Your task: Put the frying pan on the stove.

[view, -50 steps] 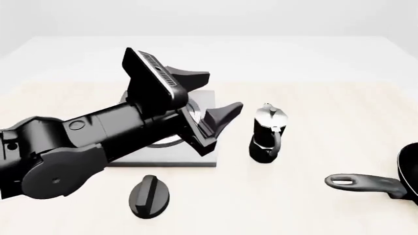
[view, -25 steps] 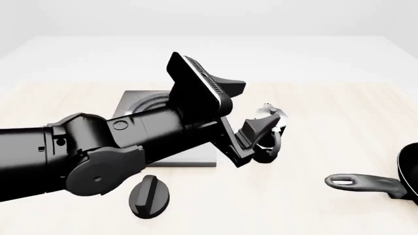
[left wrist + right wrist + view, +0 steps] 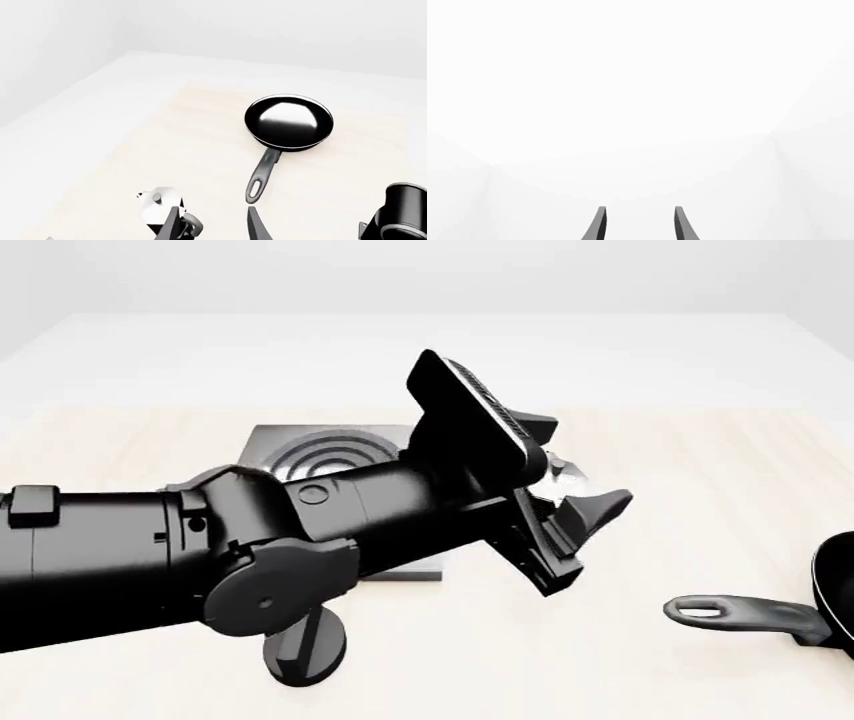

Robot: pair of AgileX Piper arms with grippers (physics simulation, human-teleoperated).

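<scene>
The left gripper (image 3: 574,510), jaws apart and empty, hovers over the moka pot (image 3: 159,204), right of the stove (image 3: 327,455). The frying pan (image 3: 288,122) lies on the table's far right, handle toward the gripper. The right gripper (image 3: 639,225) also gapes empty.

The front view looks down and forward over the surface (image 3: 694,440) from the arms' side, with the left arm close and large across the frame. The left wrist view looks along its fingers (image 3: 257,225) from higher up; both show the frying pan (image 3: 288,122). The right wrist view faces blank white past its fingers (image 3: 684,225).
</scene>
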